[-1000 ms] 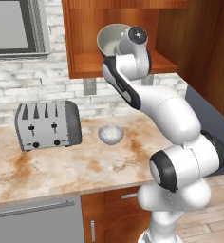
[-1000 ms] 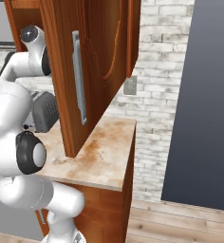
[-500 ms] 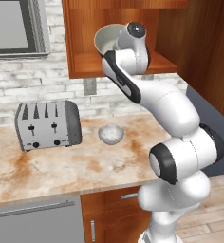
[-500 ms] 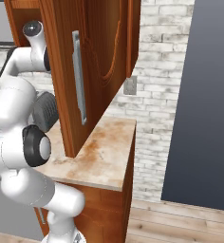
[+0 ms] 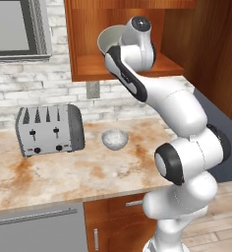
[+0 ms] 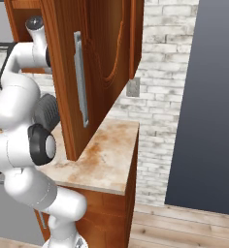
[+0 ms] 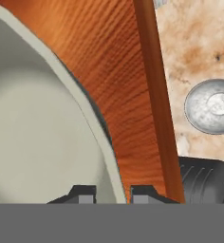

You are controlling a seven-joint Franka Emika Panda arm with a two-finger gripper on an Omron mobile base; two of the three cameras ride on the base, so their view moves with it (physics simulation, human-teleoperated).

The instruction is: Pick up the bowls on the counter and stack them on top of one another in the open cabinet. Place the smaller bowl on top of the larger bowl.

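Hand view is showing the gripper (image 7: pixel 111 193) open around the wide grey-green ceramic bowl's (image 7: pixel 33 123) rim, having let it go in the reddish-brown cabinet.

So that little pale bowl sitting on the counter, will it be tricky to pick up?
Probably a bit. The smaller bowl looks glossy and rigid, so it may be slippery and won't flex. It sits upright on the counter, so it shouldn't roll. The hand pinched the larger bowl by its rim; the same could work here.

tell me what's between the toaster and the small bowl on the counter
Nothing: in the left base view, bare counter separates the toaster from the smaller bowl.
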